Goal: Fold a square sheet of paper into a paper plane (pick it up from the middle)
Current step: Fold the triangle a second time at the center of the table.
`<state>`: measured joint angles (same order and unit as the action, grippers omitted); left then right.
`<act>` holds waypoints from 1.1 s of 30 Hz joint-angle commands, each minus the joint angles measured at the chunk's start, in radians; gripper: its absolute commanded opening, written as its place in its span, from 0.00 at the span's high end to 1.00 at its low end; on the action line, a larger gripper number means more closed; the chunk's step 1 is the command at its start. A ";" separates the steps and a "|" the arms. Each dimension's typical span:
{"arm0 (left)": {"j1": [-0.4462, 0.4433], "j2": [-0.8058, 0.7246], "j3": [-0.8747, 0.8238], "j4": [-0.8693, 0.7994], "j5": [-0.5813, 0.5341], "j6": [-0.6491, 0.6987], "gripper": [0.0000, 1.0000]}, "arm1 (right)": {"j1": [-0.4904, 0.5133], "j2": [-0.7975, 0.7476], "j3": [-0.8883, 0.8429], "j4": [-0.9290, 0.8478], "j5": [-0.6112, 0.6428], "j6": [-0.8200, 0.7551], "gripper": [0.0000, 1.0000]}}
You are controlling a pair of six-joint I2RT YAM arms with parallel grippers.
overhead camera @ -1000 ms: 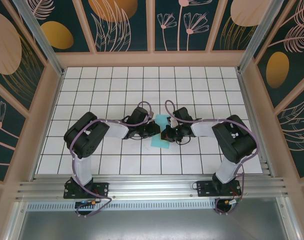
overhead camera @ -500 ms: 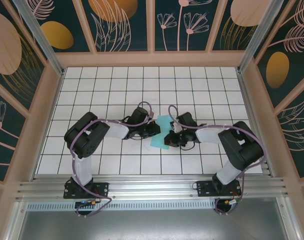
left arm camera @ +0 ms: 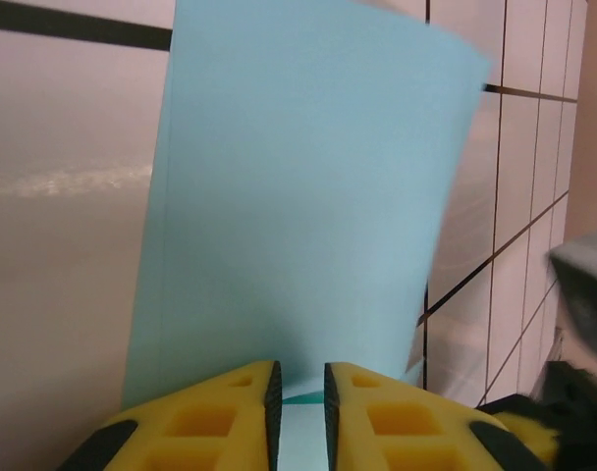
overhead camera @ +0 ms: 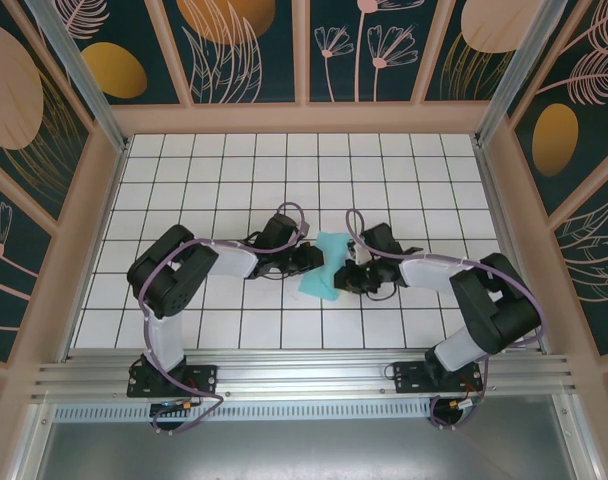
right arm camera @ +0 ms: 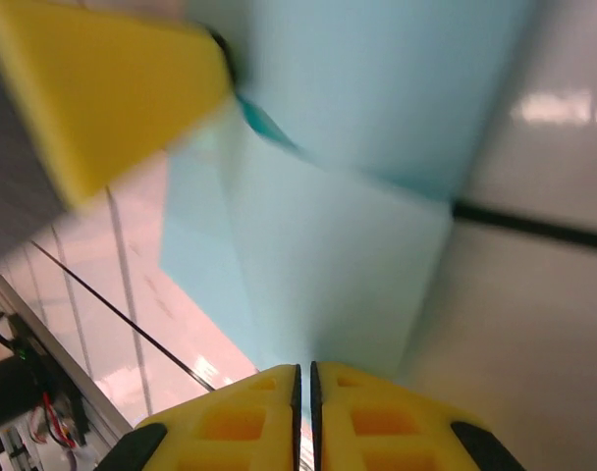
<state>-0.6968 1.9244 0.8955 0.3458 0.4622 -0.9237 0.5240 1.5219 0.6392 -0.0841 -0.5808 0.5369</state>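
The square sheet of paper [overhead camera: 322, 268], light turquoise-blue, lies folded into a layered oblong on the white tiles between the two arms. A finished paper plane is out of view. My left gripper [overhead camera: 313, 258] is at the sheet's left edge. In the left wrist view its jaws [left arm camera: 298, 378] stand a narrow gap apart, with the paper [left arm camera: 298, 196] running into that gap. My right gripper [overhead camera: 347, 280] is at the sheet's lower right edge. In the right wrist view its jaws [right arm camera: 304, 371] are almost touching, and the paper's [right arm camera: 348, 255] edge is not pinched between them.
A yellow finger [right arm camera: 112, 88] of the left gripper shows blurred at the top left of the right wrist view. The tiled floor [overhead camera: 224, 170] is ringed by a raised wooden frame [overhead camera: 304, 118]. An aluminium rail [overhead camera: 304, 372] runs along the near edge by the arm bases.
The right arm has swung its elbow out to the right and its gripper has slid a little right along the paper's edge. The left jaws have parted slightly. The paper stays put.
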 commanded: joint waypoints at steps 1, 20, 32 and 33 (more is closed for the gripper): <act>0.008 -0.055 -0.003 -0.132 -0.074 0.042 0.68 | -0.007 -0.062 0.059 0.001 0.015 0.015 0.85; 0.009 -0.243 -0.062 -0.156 -0.129 0.063 0.56 | 0.048 -0.158 -0.120 0.172 -0.068 0.132 0.95; 0.008 -0.267 -0.146 -0.131 -0.126 0.061 0.80 | 0.068 0.010 -0.034 0.193 -0.033 0.120 0.96; 0.009 -0.261 -0.153 -0.124 -0.117 0.062 0.81 | 0.068 0.024 -0.027 0.200 -0.032 0.122 0.96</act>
<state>-0.6922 1.6772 0.7647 0.2054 0.3389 -0.8684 0.5842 1.5166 0.5751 0.0757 -0.6220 0.6575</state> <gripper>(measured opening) 0.194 0.061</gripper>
